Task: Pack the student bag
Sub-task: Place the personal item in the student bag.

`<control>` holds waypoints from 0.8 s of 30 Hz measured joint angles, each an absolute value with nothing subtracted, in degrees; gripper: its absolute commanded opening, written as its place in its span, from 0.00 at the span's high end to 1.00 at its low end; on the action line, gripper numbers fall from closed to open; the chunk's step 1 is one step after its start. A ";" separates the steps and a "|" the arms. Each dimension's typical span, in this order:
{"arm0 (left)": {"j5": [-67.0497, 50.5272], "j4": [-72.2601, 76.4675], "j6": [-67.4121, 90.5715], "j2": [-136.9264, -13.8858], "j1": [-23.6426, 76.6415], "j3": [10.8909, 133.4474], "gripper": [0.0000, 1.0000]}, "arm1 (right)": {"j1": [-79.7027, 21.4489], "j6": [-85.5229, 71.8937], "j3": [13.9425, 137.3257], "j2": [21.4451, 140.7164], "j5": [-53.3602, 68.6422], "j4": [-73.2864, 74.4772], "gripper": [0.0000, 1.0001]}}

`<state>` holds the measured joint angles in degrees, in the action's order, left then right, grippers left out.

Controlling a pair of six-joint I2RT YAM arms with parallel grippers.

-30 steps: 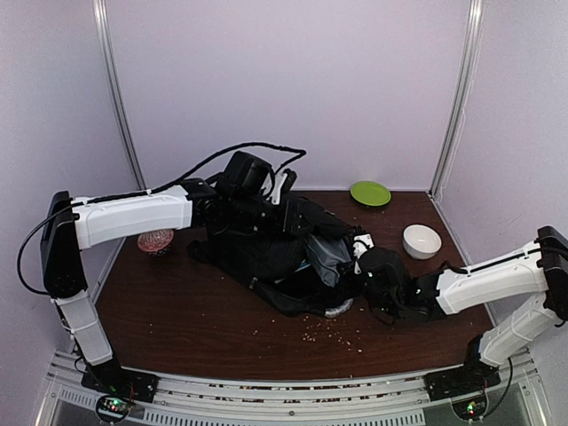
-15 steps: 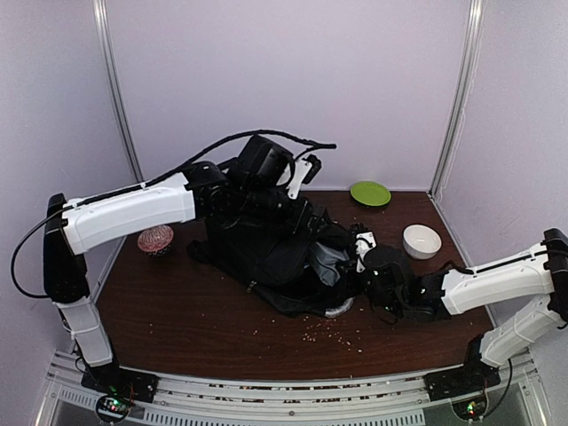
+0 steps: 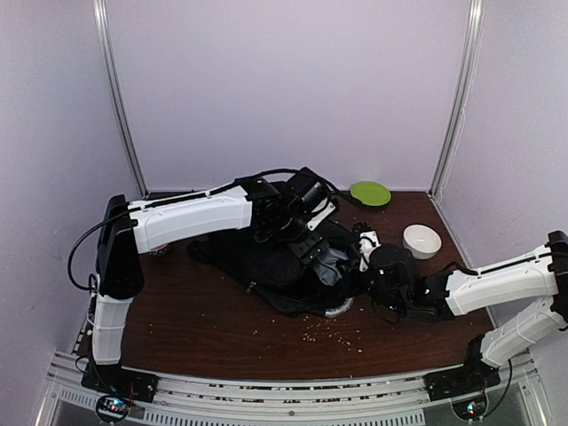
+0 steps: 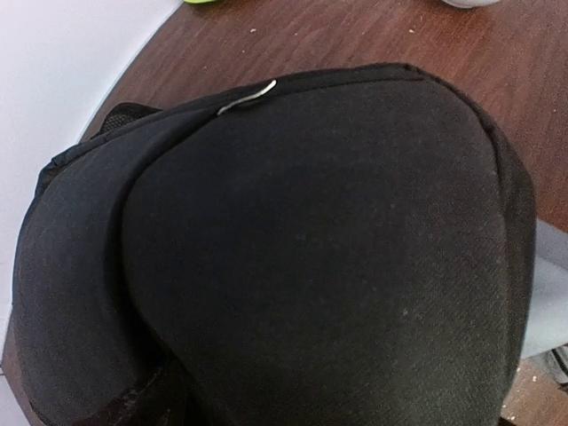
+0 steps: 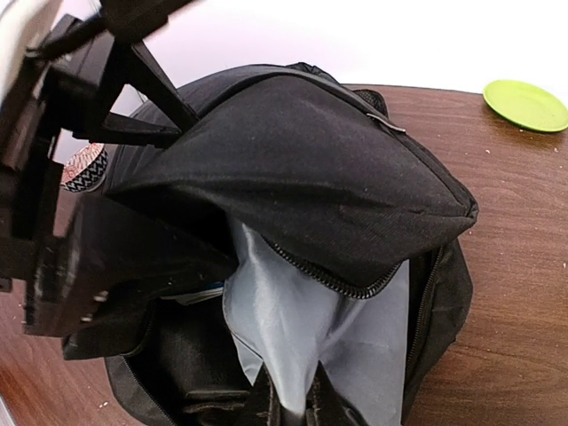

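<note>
The student bag (image 3: 266, 257) lies slumped directly beneath your left pincer (image 3: 309, 240), whose fingers are wide open. Your right pincer (image 5: 293, 404), mostly cropped, is clamped on the bag's grey lining (image 5: 302, 328).

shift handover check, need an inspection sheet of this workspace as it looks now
surface: dark wood table with scattered crumbs
job's things: student bag lying unzipped, pale grey fabric at its mouth
clutter: green plate, white bowl, patterned round object
end effectors: left end effector at the bag, wide open; right end effector shut on the pale grey fabric
cables: black cable looping beside left arm
surroundings: lilac walls, metal posts
</note>
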<state>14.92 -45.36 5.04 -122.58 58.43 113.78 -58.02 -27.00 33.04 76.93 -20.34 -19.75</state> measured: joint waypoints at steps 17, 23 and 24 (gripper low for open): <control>19.18 -47.59 0.89 -124.70 58.70 118.21 1.00 | -57.56 -26.98 32.60 72.47 -17.89 -18.00 1.00; 19.31 -47.16 2.00 -124.09 58.54 118.39 1.00 | -57.56 -25.36 30.76 68.66 -17.93 -17.30 1.00; 19.27 -47.09 2.35 -123.79 58.43 118.37 1.00 | -57.56 -25.10 30.37 68.20 -17.93 -17.63 1.00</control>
<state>19.27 -47.09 2.35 -123.79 58.43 118.37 -57.56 -25.10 30.37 68.20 -17.93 -17.63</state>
